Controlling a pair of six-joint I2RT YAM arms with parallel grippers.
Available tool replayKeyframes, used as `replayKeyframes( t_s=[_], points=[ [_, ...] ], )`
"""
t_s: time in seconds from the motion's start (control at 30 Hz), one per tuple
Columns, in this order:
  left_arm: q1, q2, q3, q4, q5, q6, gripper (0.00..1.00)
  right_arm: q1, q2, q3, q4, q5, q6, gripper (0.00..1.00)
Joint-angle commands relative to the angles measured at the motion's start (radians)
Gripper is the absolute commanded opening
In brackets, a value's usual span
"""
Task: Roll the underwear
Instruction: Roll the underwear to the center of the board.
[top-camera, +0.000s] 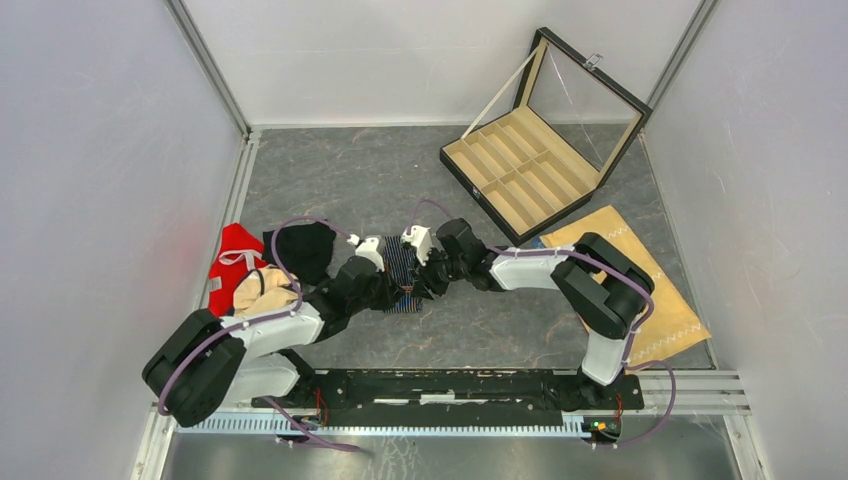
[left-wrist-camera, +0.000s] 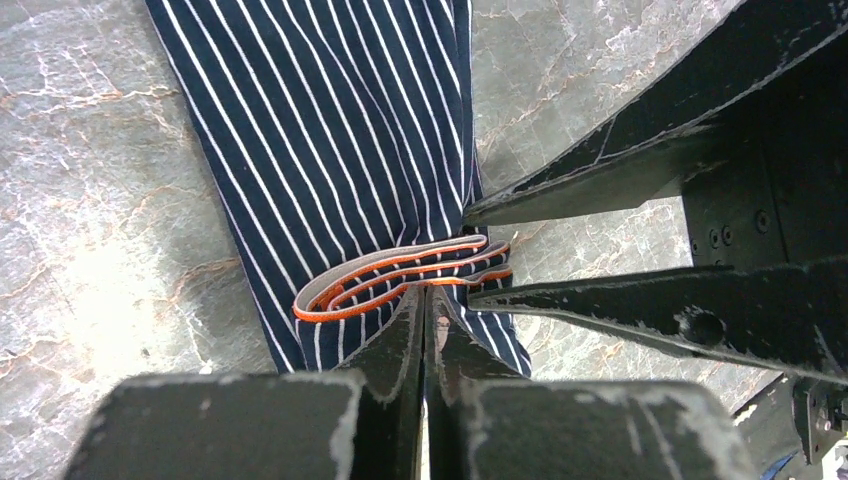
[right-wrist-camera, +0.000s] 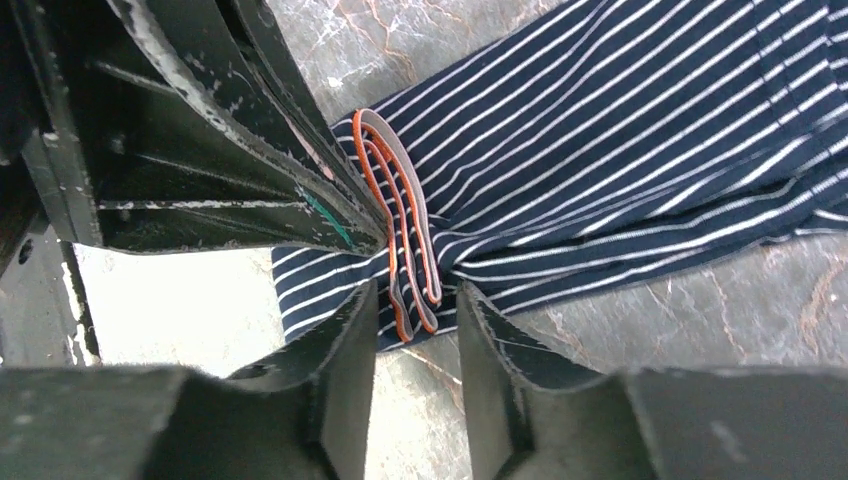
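Striped underwear (top-camera: 398, 268) flat on counter (top-camera: 350, 170), centre; left claw (left-wrist-camera: 425, 300) pinches its folded waistband (left-wrist-camera: 400, 275), right claw (right-wrist-camera: 418, 310) spread astride same fold. Compartment box (top-camera: 480, 200) far right, lid (top-camera: 585, 100) up.

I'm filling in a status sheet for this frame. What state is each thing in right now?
striped underwear: lying flat, waistband end folded in layers.
left hand: shut, pinching that fold.
right hand: open, straddling the fold.
black underwear: bunched up, untouched.
display box: lid open.
tan cloth: spread flat.
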Motion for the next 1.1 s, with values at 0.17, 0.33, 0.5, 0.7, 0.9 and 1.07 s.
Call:
replayKeyframes(
  t_s=[0.17,0.33,0.5,0.7,0.9,1.07],
  points=[
    [-0.003,0.069,-0.035,-0.005,-0.061,-0.062,0.02,0.006,-0.223,-0.076,-0.028,0.183,-0.025,0.51],
    [-0.005,0.125,-0.027,0.024,-0.005,-0.031,0.02,0.007,-0.452,-0.203,0.046,0.391,-0.078,0.56],
    [-0.067,0.203,0.007,0.039,0.025,0.002,0.02,0.005,-0.618,-0.322,0.129,0.531,-0.128,0.60],
    [-0.218,0.274,0.052,0.031,0.025,0.005,0.02,-0.001,-0.691,-0.304,-0.042,0.527,-0.204,0.61],
    [-0.286,0.221,0.021,-0.055,0.013,-0.026,0.02,-0.004,-0.931,-0.512,0.156,0.516,-0.227,0.84],
    [-0.289,0.073,-0.039,-0.128,0.024,-0.087,0.02,-0.005,-0.908,-0.436,0.022,0.530,-0.242,0.81]
  ],
)
